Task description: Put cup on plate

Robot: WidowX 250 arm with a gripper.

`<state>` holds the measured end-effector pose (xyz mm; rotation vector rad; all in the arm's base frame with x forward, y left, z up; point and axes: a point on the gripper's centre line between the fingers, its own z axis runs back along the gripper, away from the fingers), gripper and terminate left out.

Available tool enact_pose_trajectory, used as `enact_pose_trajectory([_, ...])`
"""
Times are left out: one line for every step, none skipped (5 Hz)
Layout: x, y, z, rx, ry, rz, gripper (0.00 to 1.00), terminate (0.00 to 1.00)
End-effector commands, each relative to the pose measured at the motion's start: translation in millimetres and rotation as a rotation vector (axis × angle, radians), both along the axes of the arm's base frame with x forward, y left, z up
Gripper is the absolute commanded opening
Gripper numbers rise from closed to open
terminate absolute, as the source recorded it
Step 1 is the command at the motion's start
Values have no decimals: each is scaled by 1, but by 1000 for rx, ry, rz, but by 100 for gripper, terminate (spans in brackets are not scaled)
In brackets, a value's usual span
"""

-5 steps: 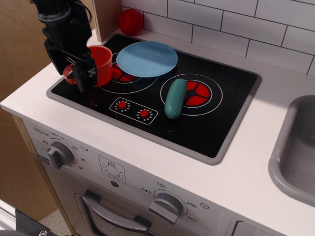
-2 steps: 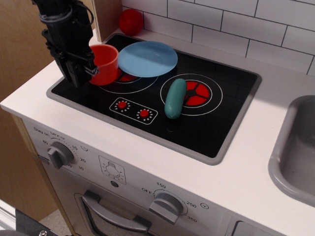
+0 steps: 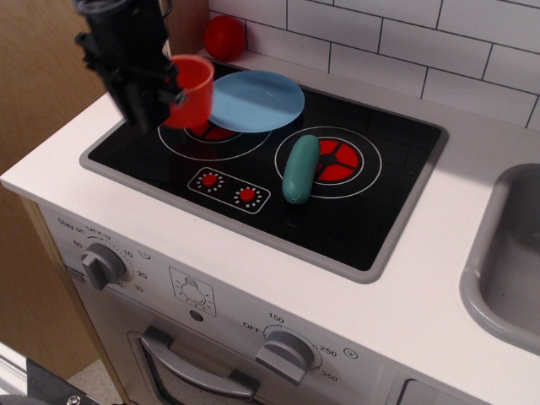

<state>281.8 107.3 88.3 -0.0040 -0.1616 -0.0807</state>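
Up at the far left of the black toy stovetop (image 3: 363,211), the black robot hand (image 3: 160,89) is clamped on the red-orange plastic mug (image 3: 192,90), gripping it on the side nearest the arm, so the cup's body juts out to the hand's right, upright with its open mouth facing up. The mug hangs clear of the stovetop, above the left red-and-white printed burner circle (image 3: 213,135). Just right of the cup, its rim close to the mug's side, lies the flat round light-blue plastic plate (image 3: 257,99), resting flat over the far part of that burner. Farther right of the hand and nearer the camera, a teal oblong toy (image 3: 300,168) lies on the second burner. Behind the hand, a small red ball (image 3: 224,36) sits on the white desk (image 3: 422,295) by the tiled wall.
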Motion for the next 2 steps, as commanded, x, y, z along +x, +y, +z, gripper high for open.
enact_pose_trajectory([41, -18, 19, 18, -72, 80, 0, 0])
enact_pose_trajectory([52, -27, 14, 18, -72, 101, 0, 0])
